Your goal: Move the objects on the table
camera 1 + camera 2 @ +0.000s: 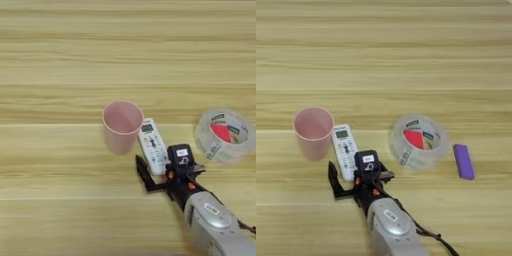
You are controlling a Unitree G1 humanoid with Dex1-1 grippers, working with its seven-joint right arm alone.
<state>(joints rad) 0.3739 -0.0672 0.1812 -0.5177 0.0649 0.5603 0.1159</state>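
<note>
We see a light yellowish wooden desk (386, 50) with horizontal grain, and four small things gathered in its near half. A pink plastic cup (313, 131) stands upright at the left of the group, its mouth open toward us. Just beside it on the right lies a slim white remote (344, 151) with a small screen at its far end; the remote lies flat, running away from us with a slight tilt, and it seems to touch or nearly touch the cup's side. Further right sits a clear tape roll (419, 141) with a red core, tipped a little so that we look into its ring. Right of the roll, apart from it, a small purple rectangular block (463, 161) lies flat; only the right eye view reaches it.

Our right arm's silver forearm (392, 225) comes in from the bottom edge. Its claw (349, 175) is spread wide at the near end of the remote: one black finger (332, 179) stands on the left of the remote's near end, the other (367, 164) on its right. The two sides straddle that end, yet we cannot tell whether either one touches it; the claw has not closed on anything.
</note>
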